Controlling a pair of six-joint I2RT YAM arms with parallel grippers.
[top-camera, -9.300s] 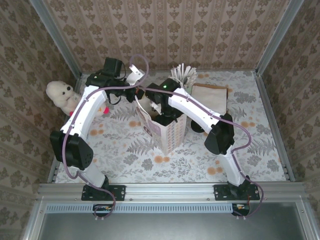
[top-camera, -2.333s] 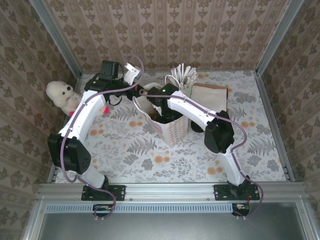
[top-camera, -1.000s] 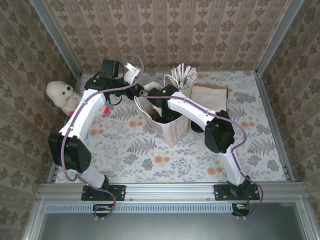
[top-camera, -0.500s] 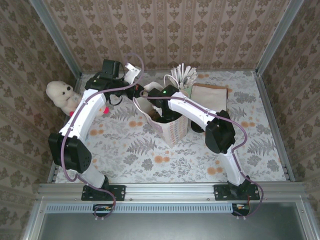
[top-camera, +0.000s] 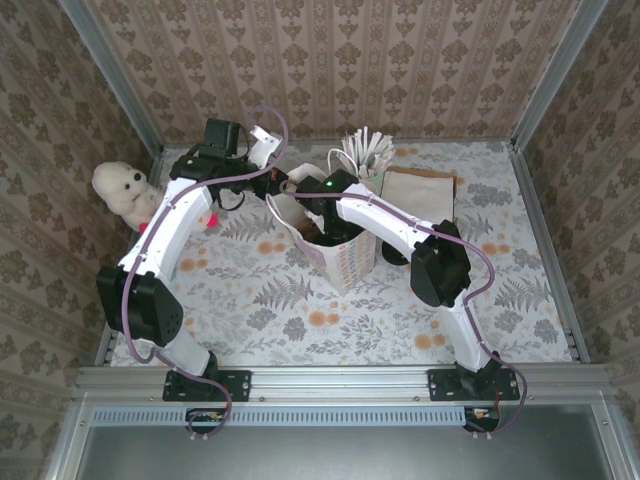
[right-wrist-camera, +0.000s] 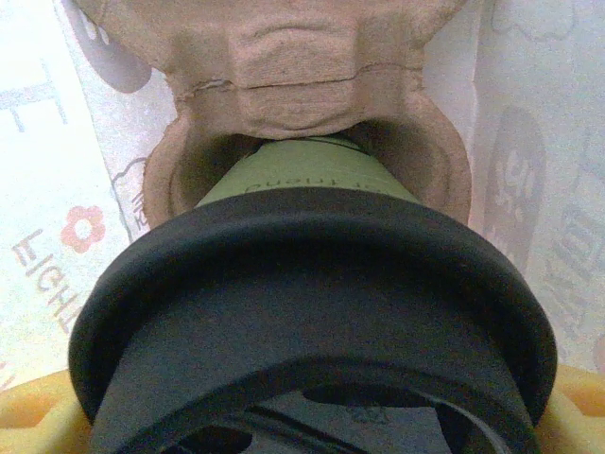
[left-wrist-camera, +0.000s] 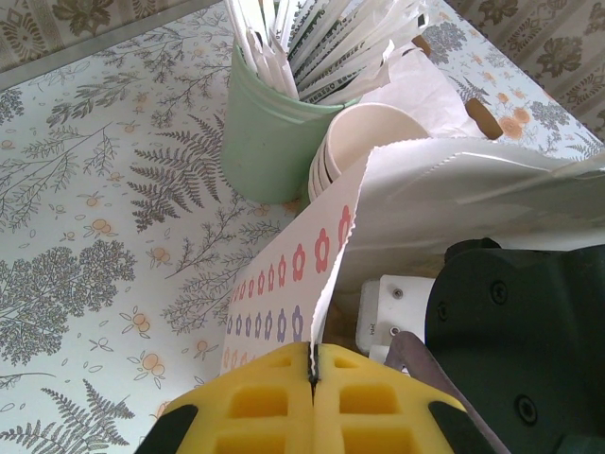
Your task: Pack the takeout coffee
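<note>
Left gripper (left-wrist-camera: pixel 312 378): pinched on paper bag (left-wrist-camera: pixel 284 284) rim. Right gripper (right-wrist-camera: pixel 302 416): clamped on coffee cup (right-wrist-camera: pixel 307 284), base in cardboard tray (right-wrist-camera: pixel 302 66) hole

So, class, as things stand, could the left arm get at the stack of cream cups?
Probably not yet: its fingers are shut on the rim of the paper bag. The cream cups stand just beyond that rim, beside the green holder, with nothing else between, so letting go should free the way.
</note>
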